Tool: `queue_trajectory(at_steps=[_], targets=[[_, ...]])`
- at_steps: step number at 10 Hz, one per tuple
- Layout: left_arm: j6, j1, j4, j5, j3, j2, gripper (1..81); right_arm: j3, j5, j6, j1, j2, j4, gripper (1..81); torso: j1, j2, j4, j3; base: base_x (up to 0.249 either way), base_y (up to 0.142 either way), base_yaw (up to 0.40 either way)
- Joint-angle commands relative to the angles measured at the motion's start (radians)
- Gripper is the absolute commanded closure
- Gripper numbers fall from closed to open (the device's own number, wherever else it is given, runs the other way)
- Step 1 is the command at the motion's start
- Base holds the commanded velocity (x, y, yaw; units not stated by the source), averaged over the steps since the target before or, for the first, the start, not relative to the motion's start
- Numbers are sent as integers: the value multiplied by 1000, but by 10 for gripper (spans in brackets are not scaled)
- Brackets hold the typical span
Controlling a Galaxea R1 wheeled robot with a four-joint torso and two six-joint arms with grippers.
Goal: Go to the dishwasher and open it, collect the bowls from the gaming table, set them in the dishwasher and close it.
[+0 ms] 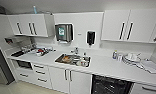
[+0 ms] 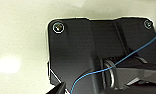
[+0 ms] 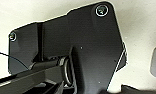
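Robot faces the kitchen counter [image 1: 104,65]; the dishwasher [image 1: 110,85] sits low under the worktop, right of the sink [image 1: 72,60], its black front showing (door apparently shut); whether either gripper is wide or closed, I cannot tell; advise squaring up on the front, then opening the door.

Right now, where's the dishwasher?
In the head view, the dishwasher sits low and right of centre under the white counter, its black closed front showing, right of the cabinet doors beneath the sink.
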Motion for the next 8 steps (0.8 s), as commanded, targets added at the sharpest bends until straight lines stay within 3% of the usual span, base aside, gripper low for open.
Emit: queue_trajectory(at_steps=[1,3,6,8], targets=[[17,-43,12,23,0,-23,10,3,-59,-8,38,-8,-14,10,1,0,0,0,0,0,384],[17,-41,12,4,25,-40,10,49,-42,-10,31,-35,-30,10,1,0,0,0,0,0,384],[11,-38,6,4,169,-126,10,331,-9,-10,15,-188,-33,10,1,0,0,0,0,0,384],[11,-38,1,4,171,-127,10,386,-9,-8,14,-219,-27,10,1,0,0,0,0,0,384]])
